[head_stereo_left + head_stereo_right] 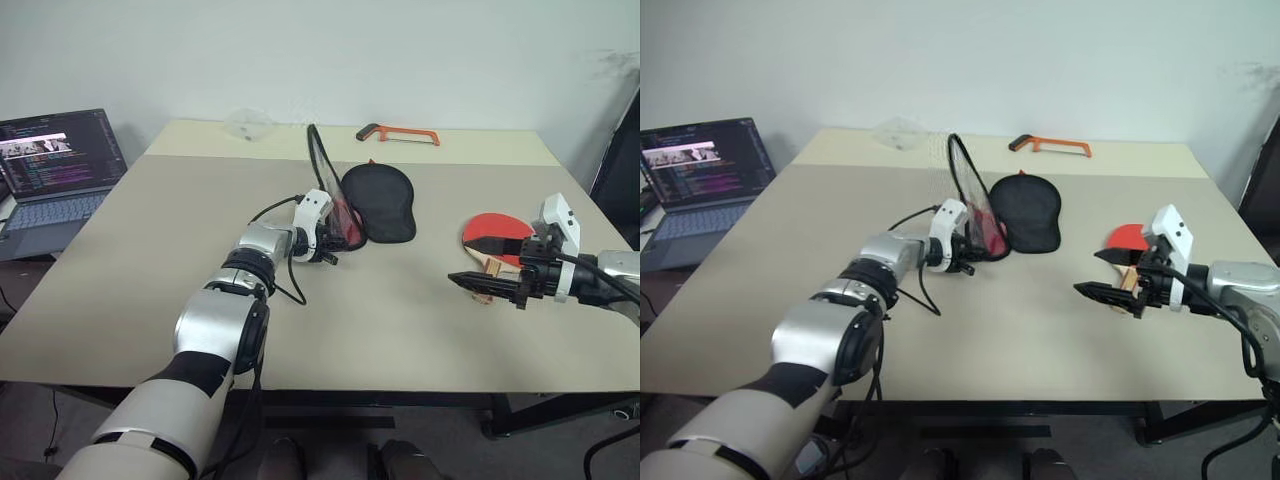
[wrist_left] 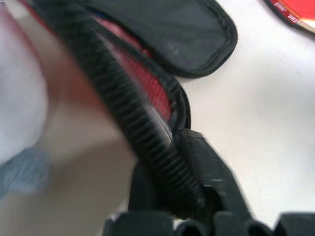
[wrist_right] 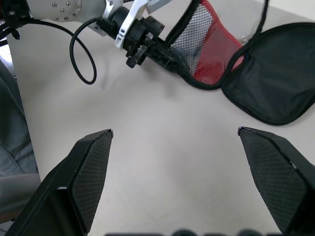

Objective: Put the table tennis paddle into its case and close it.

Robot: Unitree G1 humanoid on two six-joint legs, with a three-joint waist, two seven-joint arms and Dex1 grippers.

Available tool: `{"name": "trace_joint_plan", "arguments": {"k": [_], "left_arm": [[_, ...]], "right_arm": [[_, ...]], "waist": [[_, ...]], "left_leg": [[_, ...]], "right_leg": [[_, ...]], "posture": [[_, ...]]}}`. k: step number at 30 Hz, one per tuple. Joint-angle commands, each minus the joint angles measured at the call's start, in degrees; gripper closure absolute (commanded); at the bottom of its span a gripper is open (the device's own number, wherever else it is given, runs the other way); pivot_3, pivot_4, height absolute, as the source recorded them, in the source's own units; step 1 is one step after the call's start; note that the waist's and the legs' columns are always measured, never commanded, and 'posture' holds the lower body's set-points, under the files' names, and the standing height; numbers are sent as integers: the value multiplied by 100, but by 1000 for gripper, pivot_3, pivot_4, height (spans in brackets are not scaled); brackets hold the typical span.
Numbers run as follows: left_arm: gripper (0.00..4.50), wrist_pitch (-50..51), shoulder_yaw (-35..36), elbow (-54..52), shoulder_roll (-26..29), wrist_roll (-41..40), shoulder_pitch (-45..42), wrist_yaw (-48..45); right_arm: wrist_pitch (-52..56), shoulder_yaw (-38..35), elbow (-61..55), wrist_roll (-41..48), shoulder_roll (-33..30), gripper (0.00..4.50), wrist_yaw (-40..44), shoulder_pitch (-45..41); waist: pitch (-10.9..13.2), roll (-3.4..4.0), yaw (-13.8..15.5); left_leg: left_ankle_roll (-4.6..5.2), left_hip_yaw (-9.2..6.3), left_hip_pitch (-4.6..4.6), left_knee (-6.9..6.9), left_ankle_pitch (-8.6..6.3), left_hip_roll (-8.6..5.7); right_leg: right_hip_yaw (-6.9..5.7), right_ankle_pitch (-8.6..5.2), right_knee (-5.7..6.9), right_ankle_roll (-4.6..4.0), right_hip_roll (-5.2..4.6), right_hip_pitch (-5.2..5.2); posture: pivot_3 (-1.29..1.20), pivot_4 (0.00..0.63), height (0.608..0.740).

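The case lies unzipped in the middle of the table. Its black half (image 1: 380, 200) rests flat, and its red half with the mesh pocket (image 3: 211, 49) stands up on edge. My left gripper (image 1: 333, 248) is shut on the black ribbed edging (image 2: 147, 142) of that raised half, low down by the table. The table tennis paddle (image 1: 495, 232) lies to the right, red face up, with its wooden handle pointing toward me. My right gripper (image 3: 174, 131) hovers open above the paddle and its handle, its fingers spread wide and pointing left toward the case.
An open laptop (image 1: 55, 165) sits off the table's left side. An orange hacksaw (image 1: 400, 133) and a clear plastic piece (image 1: 248, 122) lie near the far edge. A dark chair (image 1: 622, 170) stands at the right. The left arm's cable (image 3: 81, 54) loops over the table.
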Motion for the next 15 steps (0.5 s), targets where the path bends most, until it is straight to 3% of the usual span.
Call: {"name": "trace_joint_plan", "arguments": {"k": [1, 6, 10, 15], "left_arm": [[2619, -39, -66, -333, 175, 35, 26, -119], [815, -136, -211, -721, 433, 76, 115, -335], [815, 29, -334, -1659, 859, 16, 371, -815], [815, 457, -415, -2996, 1385, -26, 967, -1096]], "right_arm": [[-84, -31, -59, 20, 16, 0, 46, -104], [-41, -52, 45, 9, 373, 0, -384, -394], [290, 30, 920, -427, 1558, 0, -2086, -1567], [386, 137, 2399, -1202, 2523, 0, -3528, -2685]], "waist": [[0, 0, -1], [0, 0, -3], [4, 5, -86], [4, 7, -97]], "left_leg": [[0, 0, 0, 0, 0, 0], [0, 0, 0, 0, 0, 0], [-1, 1, 8, 2, 2, 5], [-9, 1, 12, -6, 10, 7]], "right_leg": [[0, 0, 0, -1, 0, 0], [0, 1, 0, -2, 0, 0], [6, 7, 10, -9, 4, -2], [4, 10, 27, -23, 5, -6]], "posture": [[0, 150, 740], [0, 150, 740], [0, 150, 740], [0, 150, 740]]}}
